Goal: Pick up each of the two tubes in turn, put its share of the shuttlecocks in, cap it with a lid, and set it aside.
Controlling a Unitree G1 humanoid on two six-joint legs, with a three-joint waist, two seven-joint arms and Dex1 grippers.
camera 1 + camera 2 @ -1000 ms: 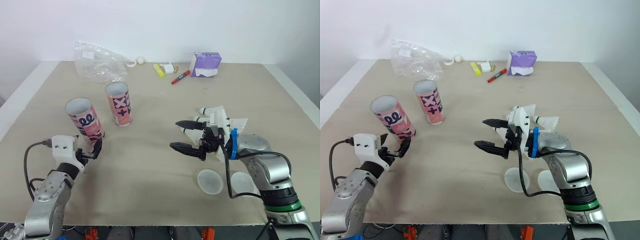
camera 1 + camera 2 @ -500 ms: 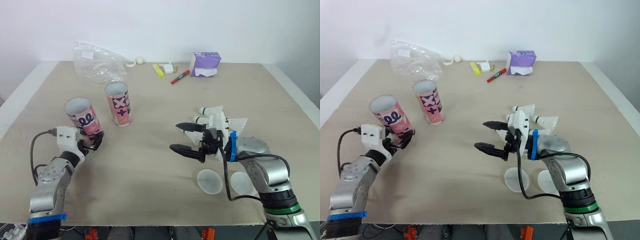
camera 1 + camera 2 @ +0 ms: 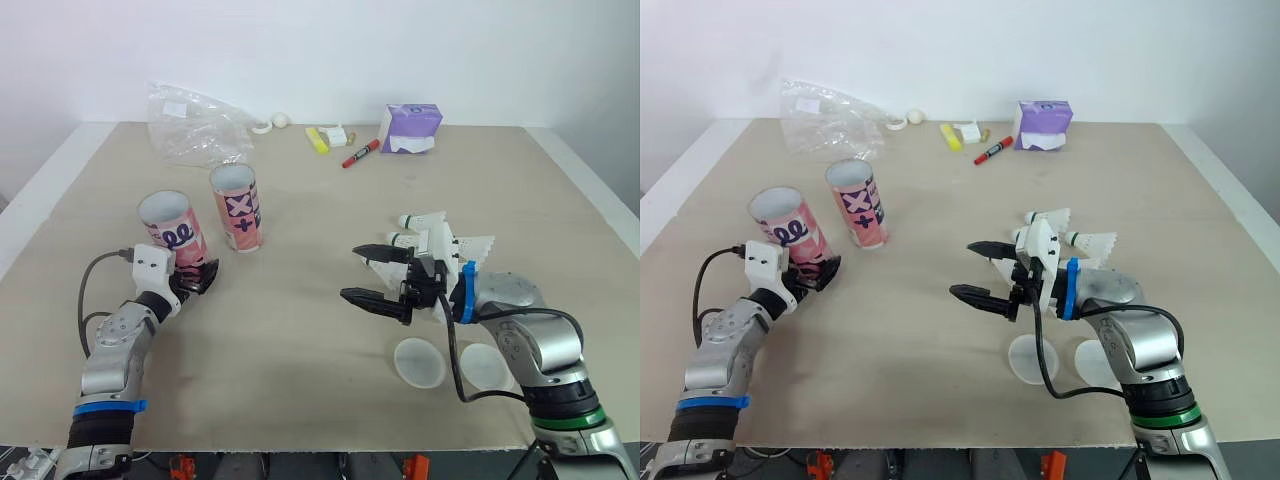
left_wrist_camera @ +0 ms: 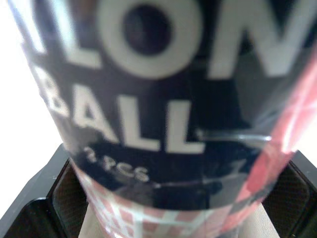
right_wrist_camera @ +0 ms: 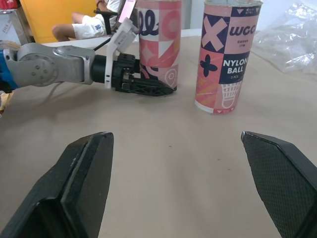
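Observation:
Two pink patterned tubes stand open-topped at the table's left. My left gripper [image 3: 197, 278] is shut on the base of the nearer tube [image 3: 170, 232]; in the left wrist view that tube [image 4: 163, 99] sits between both pads [image 4: 67, 191]. The second tube [image 3: 237, 208] stands free just behind and to the right. My right gripper [image 3: 368, 274] hovers open over mid-table, holding nothing, its fingers pointing toward the tubes. Several white shuttlecocks [image 3: 432, 232] lie just behind its wrist. Two round white lids [image 3: 420, 362] lie flat near the front edge, under that arm.
At the back of the table lie a crumpled clear plastic bag [image 3: 195, 125], a purple tissue pack [image 3: 410, 128], a red marker [image 3: 361, 154] and a yellow item [image 3: 318, 141]. In the right wrist view a person [image 5: 94, 25] sits beyond the table.
My left gripper has moved forward to the nearer tube's base and closed around it; the tube has shifted slightly right. The right gripper has stayed almost still.

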